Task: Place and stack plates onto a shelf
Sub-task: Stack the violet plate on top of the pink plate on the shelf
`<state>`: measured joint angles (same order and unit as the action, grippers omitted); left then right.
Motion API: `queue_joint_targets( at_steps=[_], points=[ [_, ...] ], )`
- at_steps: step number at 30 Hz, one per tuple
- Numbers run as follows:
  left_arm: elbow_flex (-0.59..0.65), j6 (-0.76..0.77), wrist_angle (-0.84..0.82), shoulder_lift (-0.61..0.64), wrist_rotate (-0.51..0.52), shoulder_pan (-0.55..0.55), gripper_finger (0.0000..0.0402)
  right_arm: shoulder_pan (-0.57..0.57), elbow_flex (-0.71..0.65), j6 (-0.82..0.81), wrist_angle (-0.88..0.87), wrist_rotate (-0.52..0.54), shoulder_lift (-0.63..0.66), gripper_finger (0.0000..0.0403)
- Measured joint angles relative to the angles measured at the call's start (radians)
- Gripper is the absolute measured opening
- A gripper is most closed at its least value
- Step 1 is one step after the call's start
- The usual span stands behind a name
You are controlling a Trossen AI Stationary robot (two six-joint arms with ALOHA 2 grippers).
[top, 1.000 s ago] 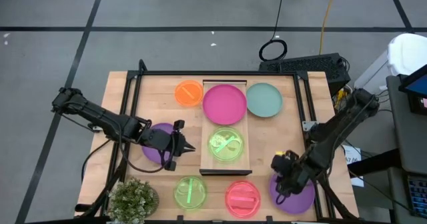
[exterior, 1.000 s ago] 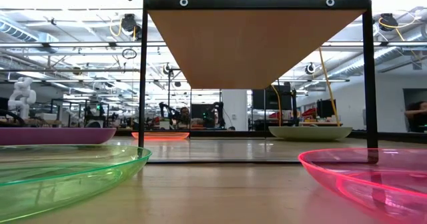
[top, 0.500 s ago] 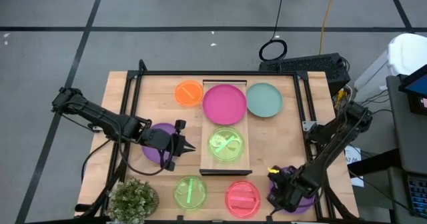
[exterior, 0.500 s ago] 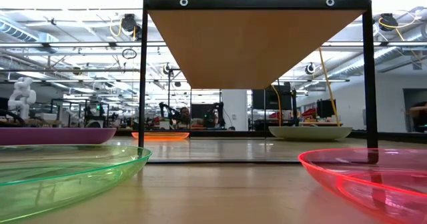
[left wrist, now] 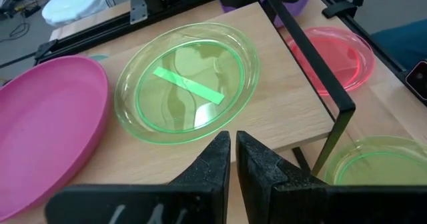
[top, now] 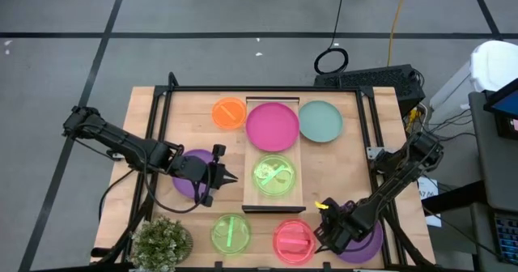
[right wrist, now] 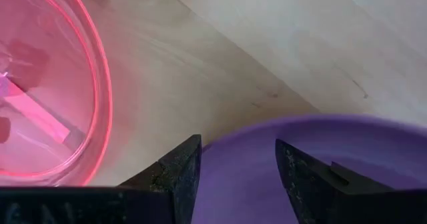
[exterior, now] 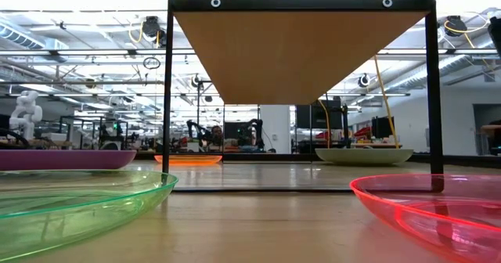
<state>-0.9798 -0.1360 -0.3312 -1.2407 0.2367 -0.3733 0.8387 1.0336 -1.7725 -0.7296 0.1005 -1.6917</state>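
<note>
The light-wood shelf point(top: 275, 197) carries a magenta plate point(top: 273, 126) and a translucent green plate point(top: 273, 176) lying flat. My left gripper point(top: 228, 176) is shut and hovers beside the shelf's left edge, next to a purple plate point(top: 188, 183). In the left wrist view, the gripper point(left wrist: 232, 143) points at the green plate point(left wrist: 187, 84). My right gripper point(top: 325, 221) is open at the left rim of a second purple plate point(top: 364, 244), beside the pink-red plate point(top: 293, 240). The purple rim point(right wrist: 267, 127) shows between its fingers point(right wrist: 180, 167). My right gripper is open around the left rim point(right wrist: 267, 127) of the purple plate, which lies flat on the table. I cannot tell whether the fingers touch it.
An orange plate point(top: 229, 112) and a teal plate point(top: 321, 120) lie on the table at the far side. A second green plate point(top: 230, 231) lies near the front edge, beside a potted plant point(top: 162, 244). Dark frame posts point(exterior: 433, 83) stand around the shelf.
My right gripper has moved toward the table's near edge and then leftward, from over the purple plate's far rim to its left rim, close to the pink-red plate. The plates have stayed in place.
</note>
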Motion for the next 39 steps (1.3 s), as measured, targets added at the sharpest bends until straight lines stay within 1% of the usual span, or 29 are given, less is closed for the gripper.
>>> queue_joint_targets(
  at_steps=[5,12,19,24,32,39],
  points=[
    [0.000,0.005,0.000,0.000,0.000,0.000,0.0033,0.000,0.013,0.020,-0.010,0.000,0.000,0.0173],
    [0.000,0.018,0.000,0.000,0.000,0.000,0.0033,-0.001,0.053,0.022,-0.091,0.000,0.000,0.0173],
    [0.000,0.026,0.000,0.000,0.000,0.000,0.0033,0.000,0.053,-0.011,-0.094,-0.001,0.000,0.0173],
    [0.000,0.027,-0.001,0.000,0.000,0.000,0.0033,0.001,0.053,-0.002,-0.066,-0.002,0.000,0.0167],
    [0.000,0.018,-0.001,0.000,0.000,0.000,0.0033,0.001,0.053,0.016,-0.039,-0.024,0.000,0.0122],
    [0.000,0.017,-0.001,0.000,0.000,0.000,0.0033,0.001,0.053,0.055,-0.041,-0.025,0.000,0.0056]
  ],
)
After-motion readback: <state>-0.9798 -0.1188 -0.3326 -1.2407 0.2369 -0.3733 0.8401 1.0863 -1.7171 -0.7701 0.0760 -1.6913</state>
